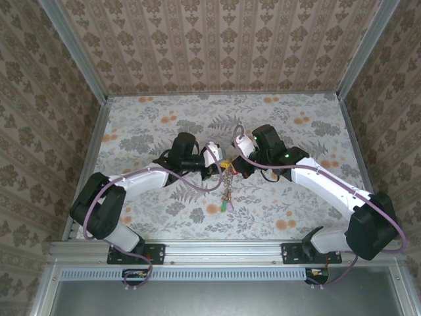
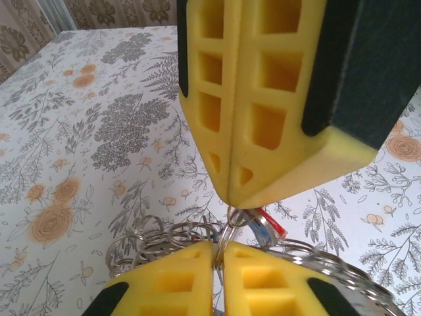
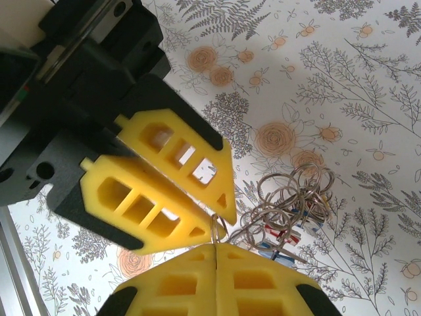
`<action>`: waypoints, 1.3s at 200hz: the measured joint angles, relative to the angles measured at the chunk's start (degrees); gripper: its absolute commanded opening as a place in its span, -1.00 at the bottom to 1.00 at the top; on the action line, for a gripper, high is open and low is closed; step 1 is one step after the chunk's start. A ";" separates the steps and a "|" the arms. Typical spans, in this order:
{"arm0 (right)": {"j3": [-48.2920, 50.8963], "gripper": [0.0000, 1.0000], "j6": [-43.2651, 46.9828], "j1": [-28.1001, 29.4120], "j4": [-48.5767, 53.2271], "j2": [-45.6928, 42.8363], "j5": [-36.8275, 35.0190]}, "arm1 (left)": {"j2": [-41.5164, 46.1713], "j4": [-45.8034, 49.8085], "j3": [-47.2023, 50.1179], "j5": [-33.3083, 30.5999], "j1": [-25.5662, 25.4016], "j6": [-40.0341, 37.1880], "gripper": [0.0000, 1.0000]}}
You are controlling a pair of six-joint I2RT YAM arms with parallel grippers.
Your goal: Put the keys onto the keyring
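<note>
Left gripper [image 1: 220, 166] and right gripper [image 1: 238, 168] meet nose to nose over the middle of the floral table [image 1: 309, 197] in the top view. Too small from up there to say how the jaws stand. The keyring [image 1: 227, 187] trails from where they meet down toward the near edge, with a green tag [image 1: 225, 205] at its low end.

Left wrist cam: the left gripper [image 2: 218, 249] sits at the bottom of the shot, yellow fingers [image 2: 171, 283] pressed together with a thin wire loop of the keyring [image 2: 172, 238] pinched in the seam. The right gripper [image 2: 233, 197] comes down from above, also squeezed closed, its tip touching that same loop. The rest of the rings fan out to both sides just behind the left fingers, and a red tag [image 2: 276, 227] pokes out on the right.

Right wrist cam: the right gripper [image 3: 216, 249] is at the bottom, fingers tight together on a small loop. The left gripper [image 3: 217, 224] angles in from the upper left, closed too, tip right at that loop. The bulk of the keyring [image 3: 293, 194] bunches just to the right of both tips, with red and blue tags [image 3: 286, 237] tucked under the rings. Can't really pick out single keys in the tangle.
</note>
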State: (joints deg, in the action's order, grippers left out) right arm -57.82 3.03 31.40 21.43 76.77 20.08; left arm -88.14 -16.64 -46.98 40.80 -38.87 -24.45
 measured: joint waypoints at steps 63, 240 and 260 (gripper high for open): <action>0.20 -1.00 -1.25 -0.02 -0.37 -0.70 -3.41 | 0.00 -3.41 1.20 -0.74 0.00 1.33 -1.00; 0.52 -1.00 -1.07 -0.61 -1.42 -1.40 -0.11 | -0.13 -5.33 2.95 -1.79 -0.09 3.30 -0.28; 0.48 -1.00 -0.39 -0.61 -1.36 -1.40 0.13 | 0.15 -4.96 2.19 -1.77 0.00 2.69 -0.27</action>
State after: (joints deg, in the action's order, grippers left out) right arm -57.34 2.63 30.79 20.08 75.37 20.21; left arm -87.99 -21.61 -44.80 39.03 -38.87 -21.76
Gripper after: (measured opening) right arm 0.062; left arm 0.361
